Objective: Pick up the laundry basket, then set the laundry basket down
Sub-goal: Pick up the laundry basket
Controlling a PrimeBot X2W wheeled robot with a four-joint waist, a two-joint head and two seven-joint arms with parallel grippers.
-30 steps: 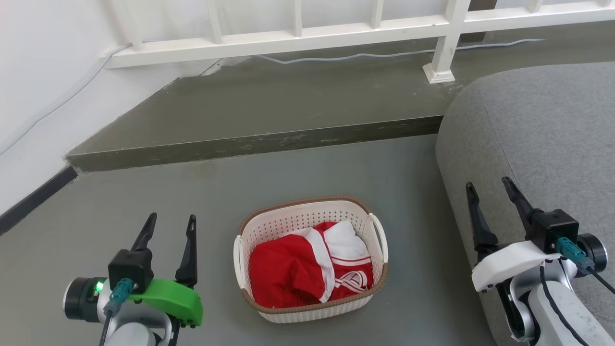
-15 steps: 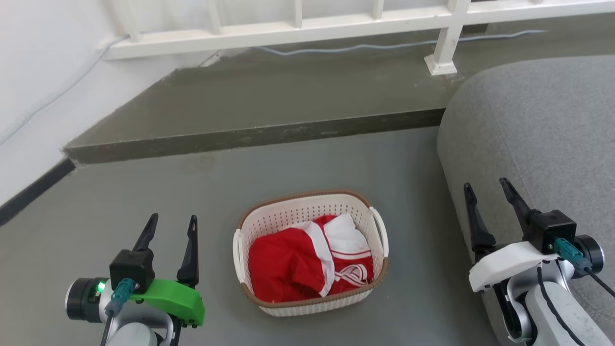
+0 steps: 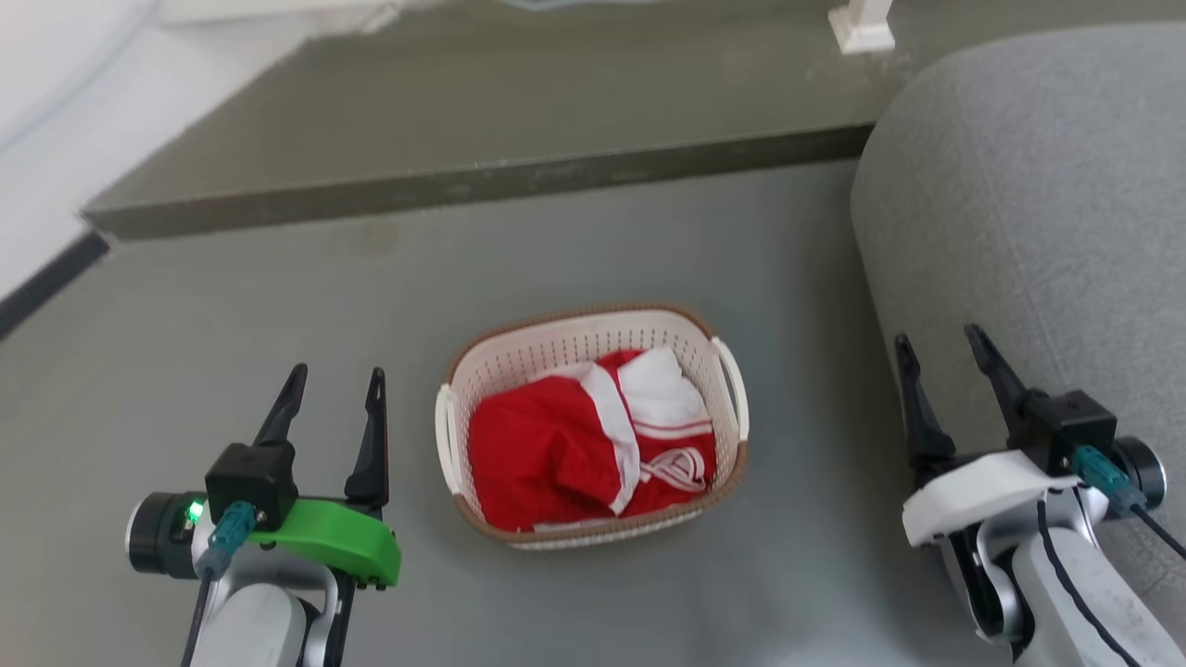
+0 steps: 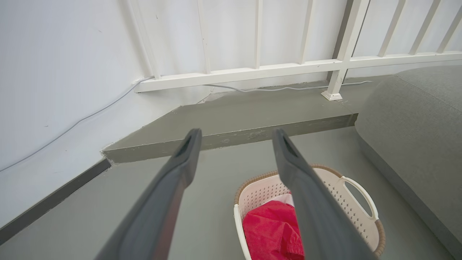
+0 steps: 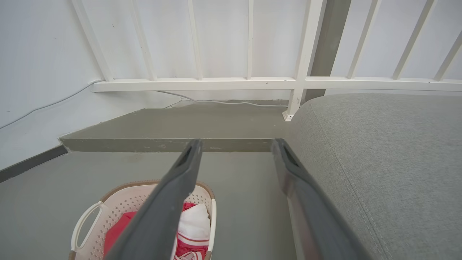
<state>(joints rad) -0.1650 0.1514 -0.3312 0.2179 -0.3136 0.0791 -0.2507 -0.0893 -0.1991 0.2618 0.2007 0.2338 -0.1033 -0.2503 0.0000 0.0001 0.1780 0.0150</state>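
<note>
The laundry basket [image 3: 556,345] is found resting on the grey floor [image 3: 649,241], between both grippers, touched by neither. The left gripper [image 3: 336,372] and right gripper [image 3: 936,335] are held empty, fingers spread wide. Pickup is judged not begun; the loop handles [image 3: 737,398] must be reached next.

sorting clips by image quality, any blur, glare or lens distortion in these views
Head view: soft even light, no glare, laundry basket sharp, white wall at upper left washed out. Left wrist view: railing bars fan outward from the wide lens, near fingers slightly soft. Right wrist view: same fanning, sofa evenly lit.
</note>
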